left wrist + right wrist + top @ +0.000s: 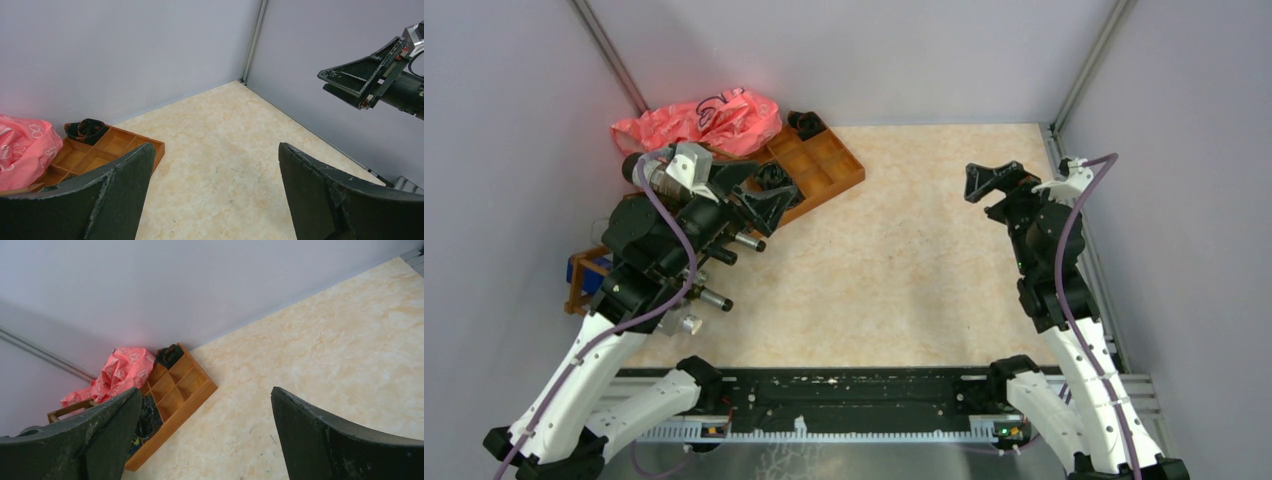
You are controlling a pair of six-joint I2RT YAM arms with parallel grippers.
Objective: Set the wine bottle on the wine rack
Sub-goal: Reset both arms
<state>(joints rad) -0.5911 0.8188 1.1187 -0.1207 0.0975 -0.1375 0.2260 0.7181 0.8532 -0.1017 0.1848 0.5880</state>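
A: Where's the bottle?
B: Hidden from me. My left pincer point(215, 150) and right pincer point(205, 391) both gape, holding nothing. The rack point(576, 285) peeks from under my left arm, I think.
A: Next?
B: Locate the bottle, then grip it.

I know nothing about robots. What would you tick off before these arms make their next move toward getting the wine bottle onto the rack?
1. Left gripper open and empty: ok.
2. Right gripper open and empty: ok.
3. Wine bottle located: cannot tell; no view shows it clearly.
4. Wine rack has a free cell: cannot tell; it is mostly hidden, and only a brown frame corner shows at the table's left edge.
5. Grippers well apart, with bare table between them: ok.
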